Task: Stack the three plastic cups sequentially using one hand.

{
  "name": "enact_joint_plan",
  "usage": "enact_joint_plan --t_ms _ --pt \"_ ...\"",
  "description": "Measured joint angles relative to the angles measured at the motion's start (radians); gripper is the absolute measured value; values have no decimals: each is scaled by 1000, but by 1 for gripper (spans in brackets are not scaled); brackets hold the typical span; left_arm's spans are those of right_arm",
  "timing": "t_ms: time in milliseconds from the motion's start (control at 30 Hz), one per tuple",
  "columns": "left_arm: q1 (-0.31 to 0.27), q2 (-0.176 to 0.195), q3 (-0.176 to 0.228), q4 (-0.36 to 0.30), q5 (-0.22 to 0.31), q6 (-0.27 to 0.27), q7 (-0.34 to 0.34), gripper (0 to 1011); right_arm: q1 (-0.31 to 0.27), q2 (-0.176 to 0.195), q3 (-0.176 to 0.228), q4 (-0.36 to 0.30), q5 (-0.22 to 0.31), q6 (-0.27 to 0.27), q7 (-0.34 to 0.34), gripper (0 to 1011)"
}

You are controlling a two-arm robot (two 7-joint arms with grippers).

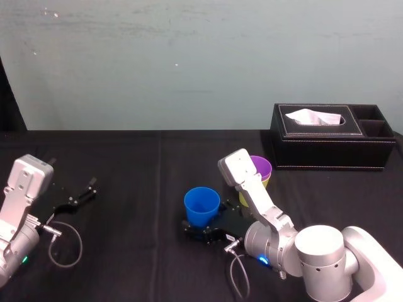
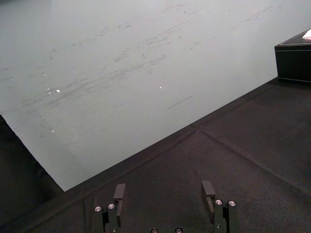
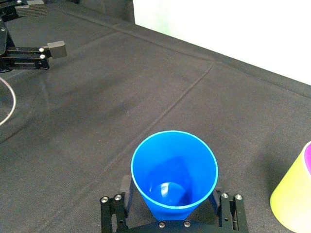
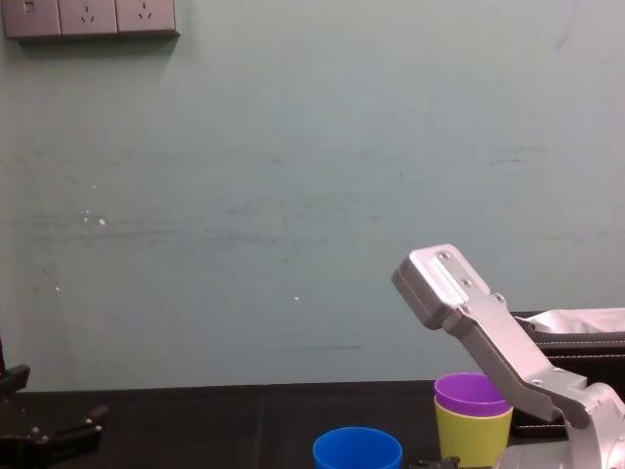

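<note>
In the head view the silver-grey right arm (image 1: 255,192) crosses in front of the yellow-green cup (image 1: 268,182), so much of its wall is covered. In the chest view the picture's lower edge cuts off this cup's base. The same edge cuts off most of the blue cup (image 1: 201,204), and the arm hides half of the black tissue box (image 1: 334,150).

The blue cup stands upright on the black table (image 1: 126,163), to the left of the tissue box and nearer the robot. The right gripper (image 1: 203,228) lies low at the cup's base. Its jaws are spread wide, one on each side of the cup's lower part, not clamped on it. In the right wrist view the cup's mouth faces the camera and rises between the two black fingers (image 3: 127,187).

The purple cup (image 1: 262,166) sits nested inside the yellow-green cup, with its rim standing above the yellow-green rim. This pair stands just left of the tissue box, and the blue cup is a short way farther left of the box and apart from the pair. The blue cup's inside shows its own bare blue bottom. A white tissue (image 1: 313,117) pokes from the slot in the box's lid. What lies in the two dark side compartments at its right end cannot be made out.

The left gripper (image 2: 164,191) rests far to the left of the tissue box, low over the table, with its jaws apart and nothing between them
</note>
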Motion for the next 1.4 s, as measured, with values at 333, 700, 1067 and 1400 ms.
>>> enact_joint_plan --t_ms 333,700,1067,1400 --pt "0 0 0 0 0 0 0 1000 -1 1 0 -2 0 2 0 744" --pt "0 0 0 0 0 0 0 1000 -6 7 0 -15 -1 0 1 706" --pt "0 0 0 0 0 0 0 1000 -4 37 36 -125 -2 55 12 706" --pt "0 0 0 0 0 0 0 1000 43 59 76 -222 30 169 40 706"
